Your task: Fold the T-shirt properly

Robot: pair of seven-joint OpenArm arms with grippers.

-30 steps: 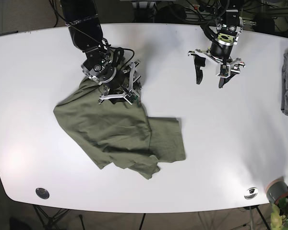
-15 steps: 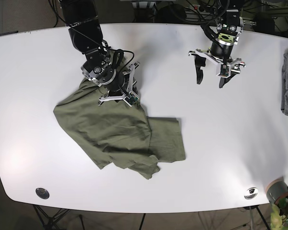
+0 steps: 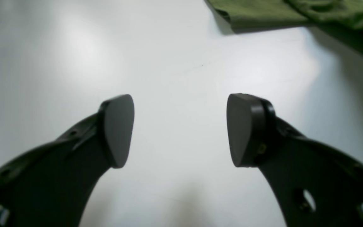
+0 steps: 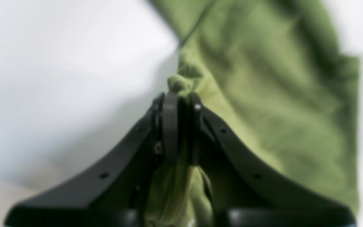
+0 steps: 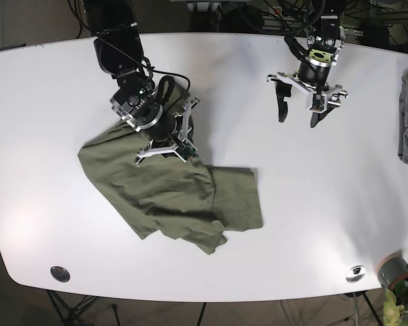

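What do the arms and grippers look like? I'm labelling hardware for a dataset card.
Both arms are black with exposed black cables. The left gripper has black curved fingers with flat dark grey pads. The right gripper has matching black fingers with small screw holes. White brackets sit at each wrist.

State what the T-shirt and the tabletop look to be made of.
T-shirt: soft matte olive knit, probably cotton; it creases and bunches where the right gripper pinches it.
Tabletop: hard, smooth white surface, perhaps laminate or painted board; it shows soft glare patches.
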